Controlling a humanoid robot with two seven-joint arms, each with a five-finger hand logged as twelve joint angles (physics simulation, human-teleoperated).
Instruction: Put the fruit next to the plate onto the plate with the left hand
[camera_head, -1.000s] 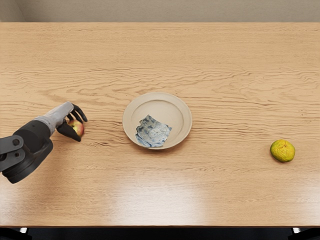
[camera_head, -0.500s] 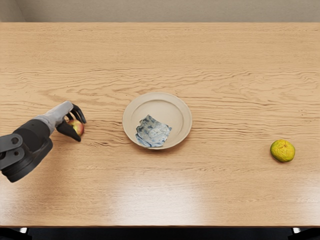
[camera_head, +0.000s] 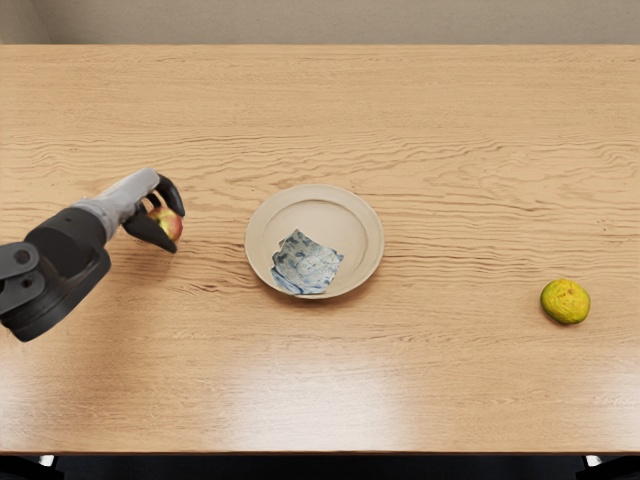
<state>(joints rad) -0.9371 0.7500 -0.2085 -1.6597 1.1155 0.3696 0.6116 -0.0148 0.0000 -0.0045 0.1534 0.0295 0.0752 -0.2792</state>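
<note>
Since earlier, our left hand (camera_head: 155, 210) lifts the small red-yellow apple (camera_head: 167, 222), fingers wrapped around it; the round beige plate (camera_head: 360, 215) at three o'clock awaits.

One table (camera_head: 320, 400), one plate (camera_head: 322, 208), one apple (camera_head: 169, 224) and one yellow-green citrus fruit (camera_head: 565, 301).

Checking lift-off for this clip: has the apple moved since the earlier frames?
Yes. The apple in the left hand is now farther up the picture and slightly nearer the plate.
</note>
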